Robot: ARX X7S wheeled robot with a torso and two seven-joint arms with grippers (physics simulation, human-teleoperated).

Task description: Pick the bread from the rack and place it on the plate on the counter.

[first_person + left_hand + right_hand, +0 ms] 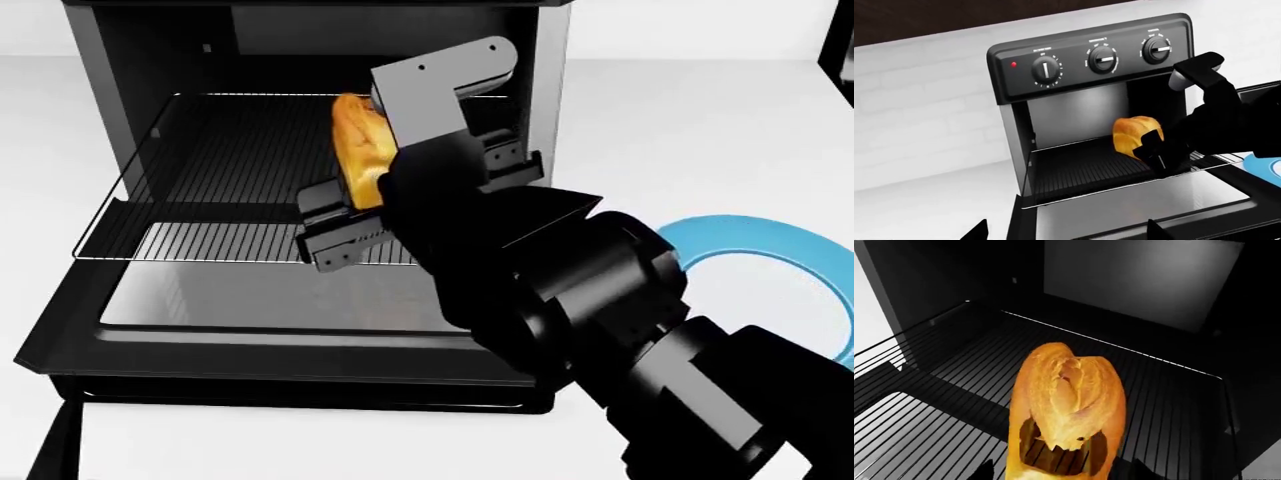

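The bread [355,150] is a golden loaf held between the fingers of my right gripper [367,205], just over the wire rack [200,200] inside the open oven. In the right wrist view the bread [1067,405] fills the gap between the fingertips of the gripper [1064,475], with the rack [921,430] below it. The left wrist view shows the bread [1134,135], the right gripper [1154,155] and the rack [1081,170] from the side. The blue-rimmed plate [747,240] lies on the white counter [694,130] right of the oven. My left gripper [1066,235] is open and empty, apart from the oven.
The oven's glass door [267,310] lies open and flat in front of the rack. The oven's control panel with three knobs [1101,57] is above the cavity. Dark oven walls [1134,285] close round the bread. A white brick wall [914,100] stands behind the oven.
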